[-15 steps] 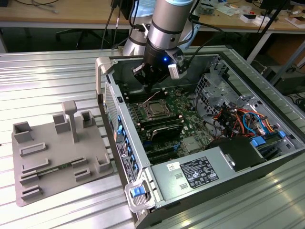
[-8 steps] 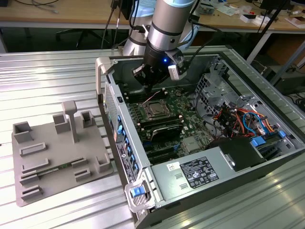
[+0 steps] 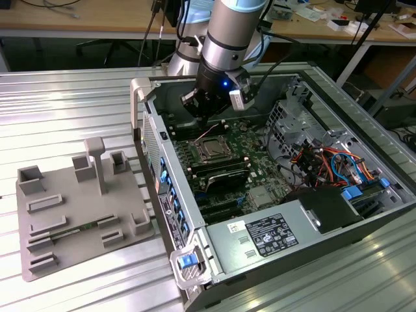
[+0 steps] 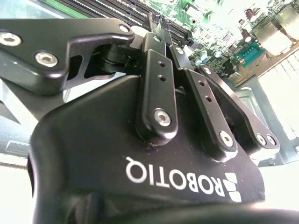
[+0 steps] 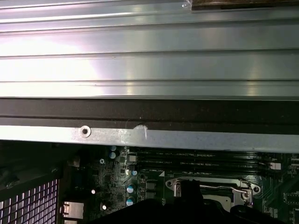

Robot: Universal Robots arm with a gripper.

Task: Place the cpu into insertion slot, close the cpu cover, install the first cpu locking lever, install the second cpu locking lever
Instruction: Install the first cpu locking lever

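Up close, white lettering on the gripper body, fingers together, just above the cpu cover.

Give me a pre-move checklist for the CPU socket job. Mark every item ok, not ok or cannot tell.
1. Open grey computer case, access from above: ok.
2. Black gripper placed over the silver-rimmed square socket: ok; in the exterior view it hangs just above it.
3. Chip seated in the socket: cannot tell; the gripper hides part of the socket's middle in the first wrist view.
4. Thin silver frame cover down: ok; it appears to lie flat around the socket.
5. Silver wire locking lever latched: not ok; it stands raised, slanting up from the socket's corner.
6. Orange and blue cable bundle away from the socket: ok; it sits well toward the exterior view's right.
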